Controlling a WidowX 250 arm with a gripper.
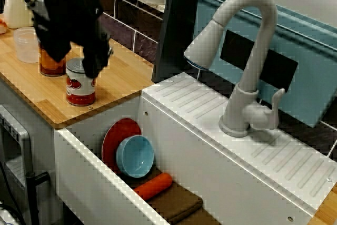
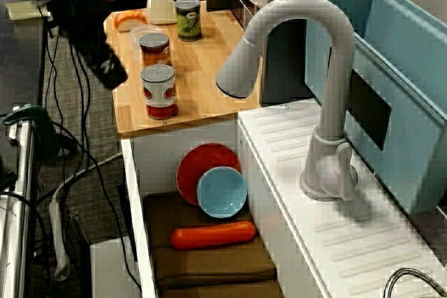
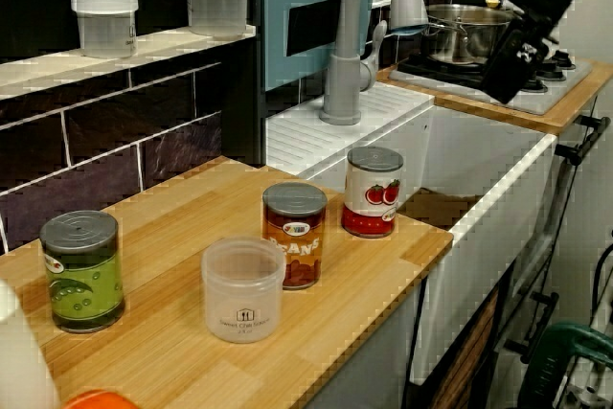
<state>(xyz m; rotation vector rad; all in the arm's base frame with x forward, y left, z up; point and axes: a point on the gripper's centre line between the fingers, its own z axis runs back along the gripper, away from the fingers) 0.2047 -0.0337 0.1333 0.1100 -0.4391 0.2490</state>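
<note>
In the counter view, a clear plastic cup (image 3: pixel 242 289) stands upright on the wooden counter (image 3: pixel 172 237) just beside a brown-labelled can (image 3: pixel 295 235). A tomato can (image 3: pixel 374 192) sits on its flat base near the edge by the sink (image 3: pixel 498 189). The black gripper (image 1: pixel 73 66) hangs in the air off the counter's front, nearest the tomato can but touching nothing. In the sink-side view its blurred fingers look spread apart and empty.

Tomato can (image 3: pixel 374 192) crowded by bean can (image 3: pixel 295 235); sink (image 3: pixel 498 200) side open
</note>
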